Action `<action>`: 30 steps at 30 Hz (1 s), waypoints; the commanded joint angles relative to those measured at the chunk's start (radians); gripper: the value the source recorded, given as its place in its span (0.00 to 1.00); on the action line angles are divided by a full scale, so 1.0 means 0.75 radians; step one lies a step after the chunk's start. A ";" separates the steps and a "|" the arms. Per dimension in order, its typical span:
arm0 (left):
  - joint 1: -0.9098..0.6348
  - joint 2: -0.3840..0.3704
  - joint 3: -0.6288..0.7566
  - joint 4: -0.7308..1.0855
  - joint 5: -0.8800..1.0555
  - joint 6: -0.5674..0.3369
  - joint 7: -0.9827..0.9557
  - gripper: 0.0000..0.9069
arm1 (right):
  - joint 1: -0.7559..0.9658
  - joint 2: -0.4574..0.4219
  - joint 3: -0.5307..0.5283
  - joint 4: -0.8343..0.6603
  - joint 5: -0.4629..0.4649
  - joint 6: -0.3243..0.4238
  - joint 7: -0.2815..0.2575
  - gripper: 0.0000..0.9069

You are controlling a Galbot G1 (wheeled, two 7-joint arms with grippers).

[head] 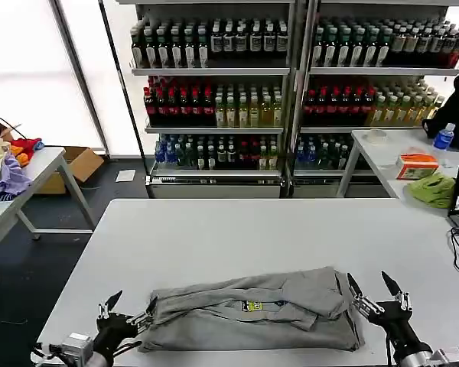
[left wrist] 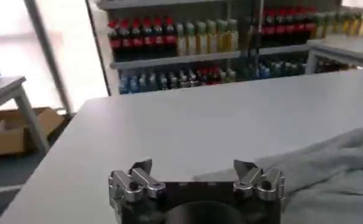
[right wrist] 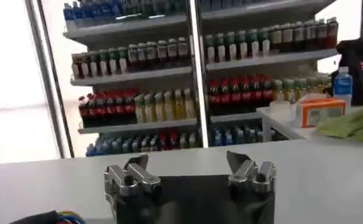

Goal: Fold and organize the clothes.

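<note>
While both arms are sitting low at the near edge of the bench [head: 214, 229], I am looking down on a light grey T-shirt [head: 252, 310] that is lying crumpled and partly folded across the near middle of the white surface. Its small chest print [head: 252, 306] is facing up, a yellow and dark patch with some blue beside it, but I cannot read any lettering on it.

My left hand [head: 130, 310] is hovering at the shirt's left end with its fingers spread apart, one fingertip just at the cloth's edge and nothing pinched; the left wrist view is showing the same spread fingers [left wrist: 135, 179] with grey fabric beside one of them. My right hand [head: 376, 290] is hovering just off the shirt's right end, fingers also spread wide and gripping nothing.

Behind the bench, shelves of bottled drinks [head: 214, 107] are standing in rows, their labels too small to read. On a side bench to the right, a lime-green cloth [head: 434, 189] is lying beside an orange box [head: 417, 164], whose printing I cannot make out.
</note>
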 commanded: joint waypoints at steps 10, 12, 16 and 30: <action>-0.120 -0.185 0.327 0.179 0.036 -0.021 -0.263 1.00 | -0.074 0.029 -0.066 -0.043 -0.038 0.145 -0.006 1.00; -0.125 -0.194 0.316 0.200 0.066 -0.070 -0.251 1.00 | -0.073 0.034 -0.067 -0.046 -0.035 0.150 -0.005 1.00; -0.119 -0.201 0.302 0.224 0.089 -0.075 -0.242 0.81 | -0.067 0.040 -0.078 -0.071 -0.025 0.160 0.003 1.00; -0.098 -0.232 0.313 0.247 0.082 -0.098 -0.222 0.02 | -0.063 0.047 -0.038 -0.054 0.014 0.162 0.015 1.00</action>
